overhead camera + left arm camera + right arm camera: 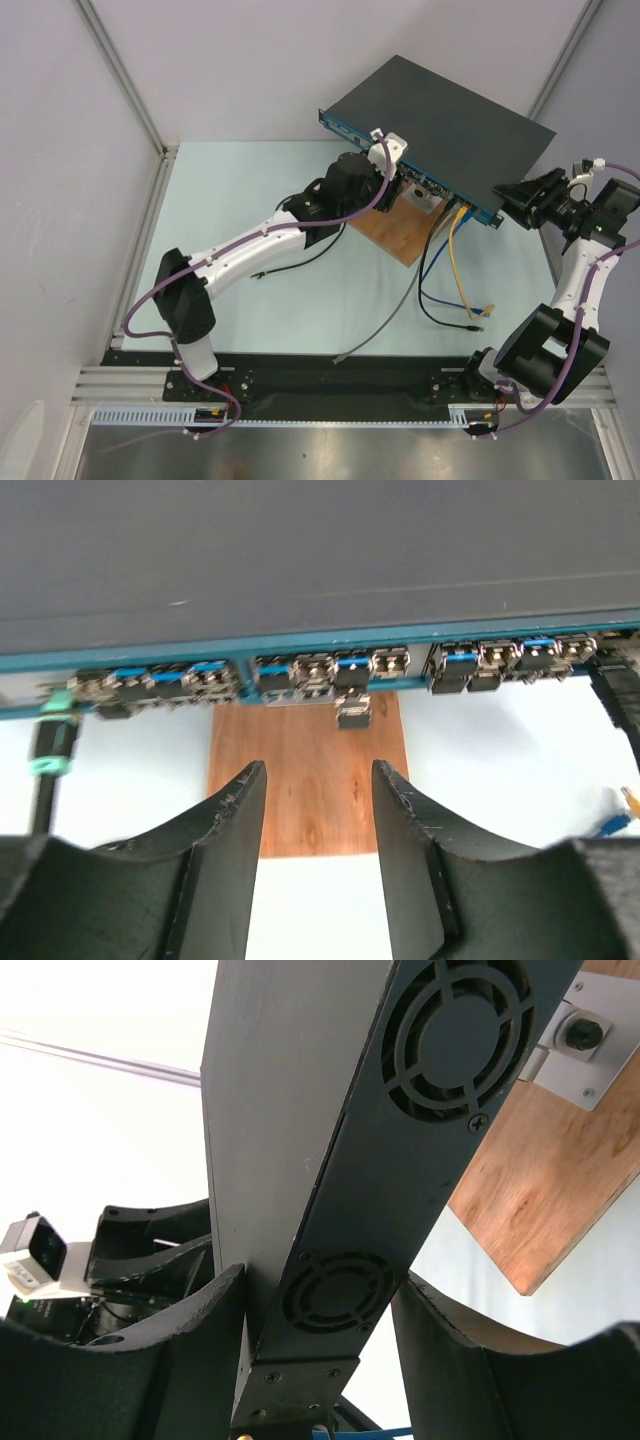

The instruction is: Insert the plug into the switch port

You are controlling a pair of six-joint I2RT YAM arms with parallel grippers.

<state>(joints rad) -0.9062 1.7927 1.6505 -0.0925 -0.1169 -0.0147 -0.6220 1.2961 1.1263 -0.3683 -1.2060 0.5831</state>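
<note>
Left wrist view: left gripper [318, 770] apart, empty, facing switch [300, 560] sockets; right gripper [320, 1275] clamped on switch end near table's right edge.

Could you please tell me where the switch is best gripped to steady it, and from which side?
I'd take the switch by its thin fan-vented end wall, coming from the right end: the flat top and bottom are parallel and close together, so the right claw spans them, leaving the blue port face free.
</note>
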